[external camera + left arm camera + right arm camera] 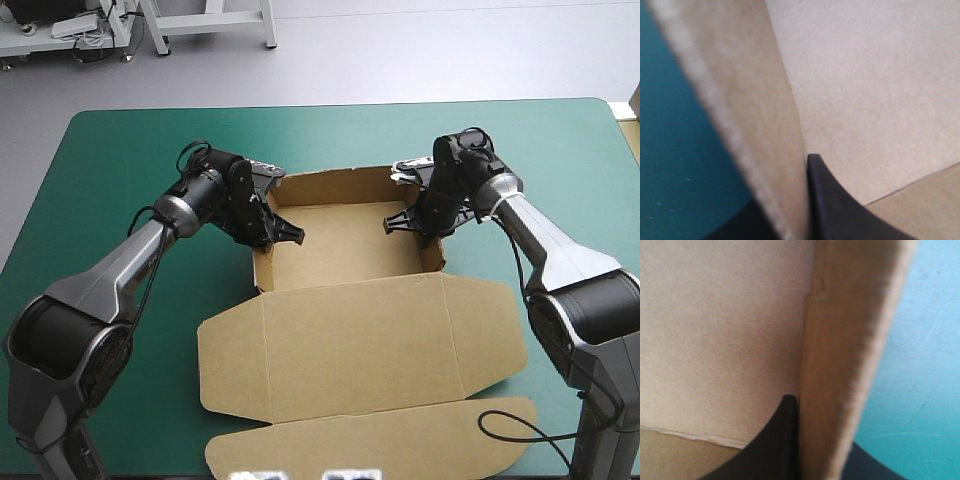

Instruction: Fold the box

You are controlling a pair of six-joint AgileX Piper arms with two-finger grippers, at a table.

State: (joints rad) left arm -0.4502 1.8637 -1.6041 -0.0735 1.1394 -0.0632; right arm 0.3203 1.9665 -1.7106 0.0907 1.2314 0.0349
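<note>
Box: the brown box (345,250) sits around the middle of the surface (120,150), a touch toward the far edge. It's set up as an open tray with the side and far walls standing.
Lid: the lid (360,340) is lying flat on the teal-green cover (560,140). It spreads from the tray's near side toward the robot, and its end flap (400,445) reaches almost to the surface's near edge.
Left gripper: the left gripper (282,235) comes in over the tray's left wall (263,255), roughly halfway along it.
Left fingers: pretty much closed, pinching that left wall. In the left wrist view the wall rises right between them, with one black finger (832,205) on the inside against the tray floor side. The other only shows as a dark bit on the outside, over the cover.
Right gripper: the right gripper (405,222) mirrors it on the tray's right wall (435,250), toward the near half of that wall.
Right fingers: same deal, all but closed with the right wall clamped between them. The right wrist view has one black finger (777,440) inside the tray, tight against the board, and the other is just visible outside, above the cover.
Tray floor: bare board between the two grippers, nothing lying in it that shows.
Grippers vs each other: they face one another across the tray, well apart, each on its own wall.
Arms: both reach in low from the near corners and angle inward to the tray.
</note>
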